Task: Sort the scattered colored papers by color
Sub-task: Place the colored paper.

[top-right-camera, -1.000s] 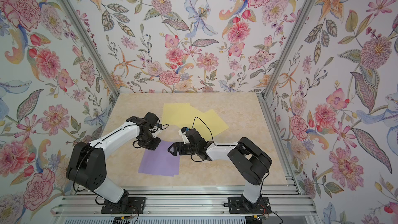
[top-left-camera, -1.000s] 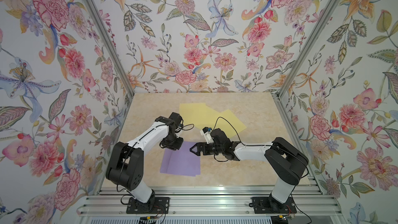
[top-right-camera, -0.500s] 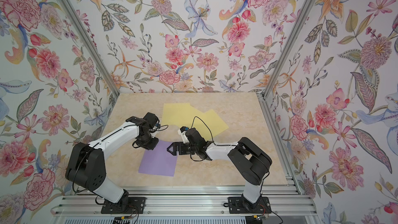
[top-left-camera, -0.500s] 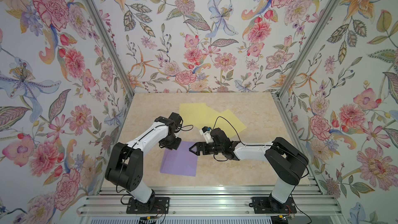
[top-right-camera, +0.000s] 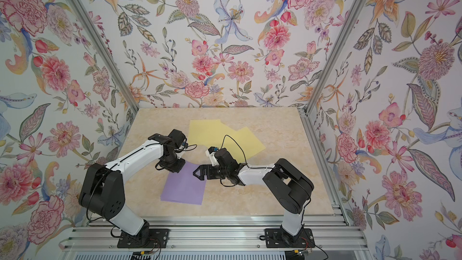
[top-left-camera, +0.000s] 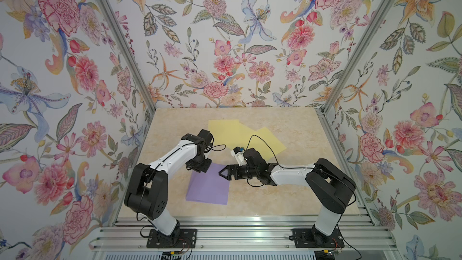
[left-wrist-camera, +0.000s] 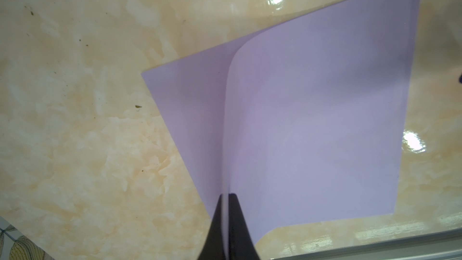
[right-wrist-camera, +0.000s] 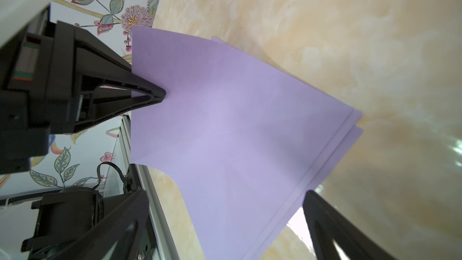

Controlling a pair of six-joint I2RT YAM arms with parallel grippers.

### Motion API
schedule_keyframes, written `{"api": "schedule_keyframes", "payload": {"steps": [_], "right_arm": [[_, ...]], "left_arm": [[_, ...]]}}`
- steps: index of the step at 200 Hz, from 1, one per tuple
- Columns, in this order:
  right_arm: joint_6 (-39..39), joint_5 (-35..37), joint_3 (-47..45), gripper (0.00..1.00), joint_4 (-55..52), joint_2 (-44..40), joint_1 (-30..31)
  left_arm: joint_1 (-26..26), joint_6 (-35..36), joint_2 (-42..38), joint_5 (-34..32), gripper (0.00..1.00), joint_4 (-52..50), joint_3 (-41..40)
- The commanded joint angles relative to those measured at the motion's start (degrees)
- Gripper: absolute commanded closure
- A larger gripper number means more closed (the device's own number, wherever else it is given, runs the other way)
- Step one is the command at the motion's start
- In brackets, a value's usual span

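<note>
Purple papers (top-left-camera: 208,186) (top-right-camera: 185,186) lie stacked at the front middle of the table. My left gripper (top-left-camera: 200,167) (top-right-camera: 175,166) is shut on the left edge of the top purple sheet (left-wrist-camera: 312,121), which curls up from the lower sheet (left-wrist-camera: 190,101). In the left wrist view that gripper (left-wrist-camera: 226,196) pinches the sheet's edge. My right gripper (top-left-camera: 223,172) (top-right-camera: 197,172) stands open at the stack's right side. Its jaws (right-wrist-camera: 225,203) straddle the purple papers (right-wrist-camera: 237,133), and the left gripper (right-wrist-camera: 160,95) shows opposite. Three overlapping yellow papers (top-left-camera: 240,133) (top-right-camera: 220,133) lie behind both grippers.
The beige marbled table (top-left-camera: 287,196) ends in front at an aluminium rail (top-left-camera: 237,223) that carries both arm bases. Floral walls close in the left, back and right sides. A black cable (top-left-camera: 262,143) arcs over the yellow papers.
The top purple sheet has drawn in a little to the left, so it sits more squarely over the lower one. Both arms have barely moved.
</note>
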Motion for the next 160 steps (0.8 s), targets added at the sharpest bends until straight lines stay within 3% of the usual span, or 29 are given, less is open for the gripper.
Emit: {"api": "schedule_keyframes", "payload": {"steps": [1, 160], "right_arm": [[-1.0, -0.8, 1.8, 0.0, 0.9, 1.8, 0.0], [-0.9, -3.3, 7.5, 0.0, -0.9, 8.1, 0.9]], "left_arm": [[-0.6, 0.9, 0.8, -1.3, 1.0, -1.0, 0.9], [-2.1, -0.2, 1.3, -2.0, 1.0, -0.4, -0.3]]}}
